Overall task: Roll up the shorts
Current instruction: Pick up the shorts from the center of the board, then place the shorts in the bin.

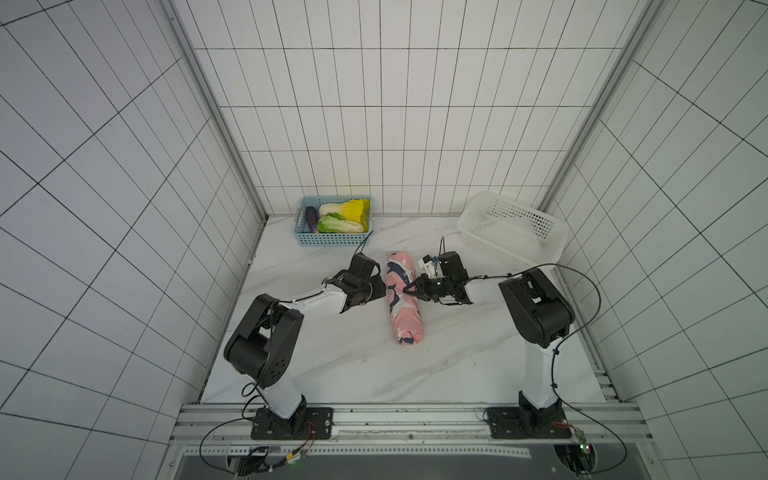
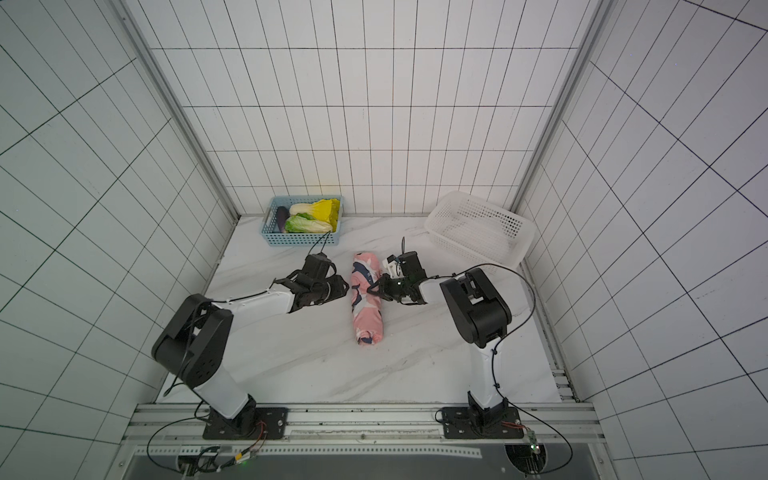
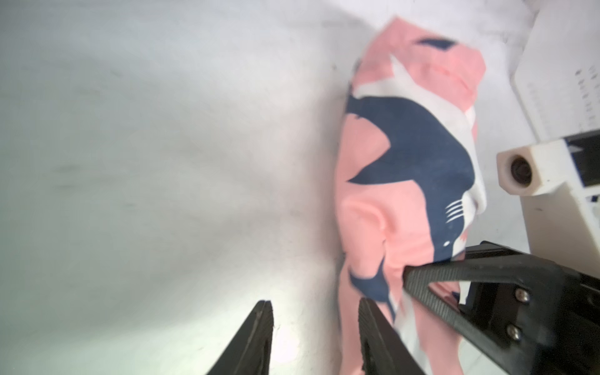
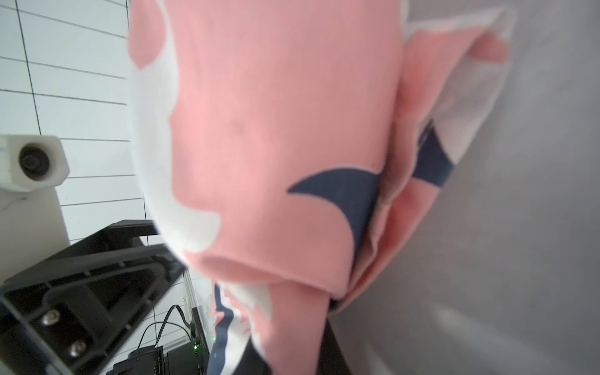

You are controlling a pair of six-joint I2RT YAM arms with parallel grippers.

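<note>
The shorts (image 1: 407, 320) lie rolled on the desk (image 1: 332, 365), between the two sets of jaws. The right jaws pinch a fold at the roll's middle. The left jaws stand apart, empty, just beside its other flank.

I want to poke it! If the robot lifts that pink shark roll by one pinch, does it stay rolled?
Probably not: the shorts are soft, creased cloth with a loose flap, so they would likely sag and unroll. Pushed sideways, the tube shape might roll a little. Thin layers suggest it is light.
</note>
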